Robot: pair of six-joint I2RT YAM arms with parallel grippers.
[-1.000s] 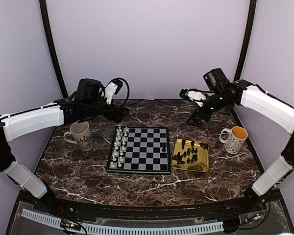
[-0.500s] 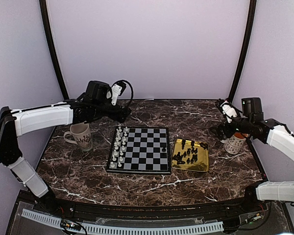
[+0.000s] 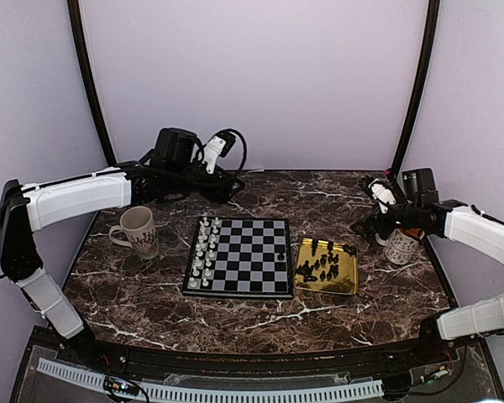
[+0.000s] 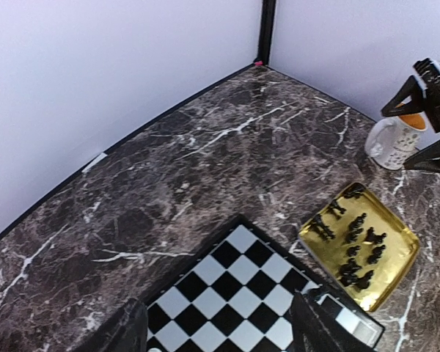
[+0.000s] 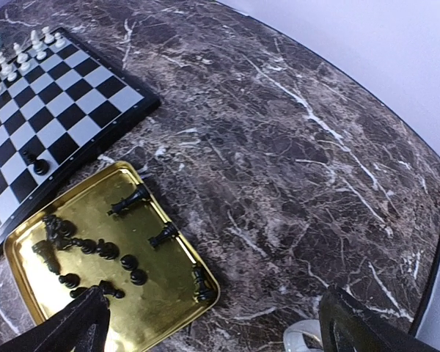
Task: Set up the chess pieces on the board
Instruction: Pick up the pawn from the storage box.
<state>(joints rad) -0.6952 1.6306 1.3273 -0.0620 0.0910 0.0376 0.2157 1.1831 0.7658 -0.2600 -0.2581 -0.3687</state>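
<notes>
We've backed the right tool (image 5: 213,323) off the tray (image 3: 343,284) to the mug (image 3: 401,243), wide open, empty. Left tool (image 4: 218,323) behind the board (image 3: 250,252) narrows slightly, empty. Black pieces (image 3: 323,267) remain in the tray, lone piece (image 3: 280,255) on board: nothing picked.

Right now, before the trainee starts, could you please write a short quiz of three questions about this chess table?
1. True or false: most of the black chess pieces lie in the gold tray, not on the board.
2. How many black chess pieces stand on the board? A) none B) one C) eight
3. In the top view, on which side of the board do the pale pieces stand, left or right?

Key:
1. True.
2. B, a single one near the edge next to the tray.
3. Left, in two rows.
</notes>
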